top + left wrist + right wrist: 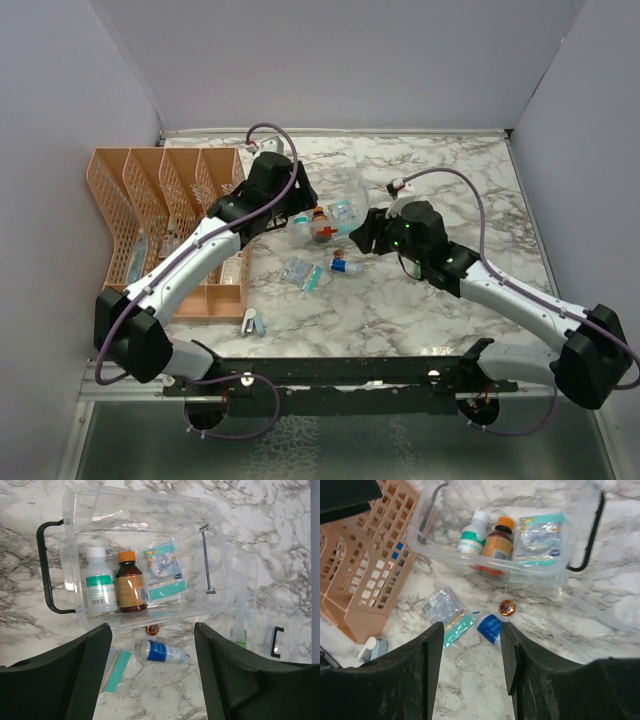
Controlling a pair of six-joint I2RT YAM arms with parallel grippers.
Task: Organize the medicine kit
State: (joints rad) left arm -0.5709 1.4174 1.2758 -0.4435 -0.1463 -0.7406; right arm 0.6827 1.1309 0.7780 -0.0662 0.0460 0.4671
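The medicine kit [345,205] is a clear box with black handles, standing open mid-table. In the left wrist view the kit [145,510] holds a white bottle [99,582], a brown bottle with an orange cap [130,585] and a gauze packet [162,567]. Its clear lid [250,605] lies beside it. On the table in front lie a blue-labelled roll [162,651] [489,628], a small orange tin [153,629] [507,608] and a teal-edged packet [116,667] [445,611]. My left gripper [152,641] [300,215] is open and empty above the roll. My right gripper [471,630] [362,238] is open and empty, with the roll by its right finger.
An orange lattice desk organizer [160,200] [365,575] stands at the left. A small white and grey item [252,322] [372,648] lies near its front corner. Grey walls close off the table at the back and both sides.
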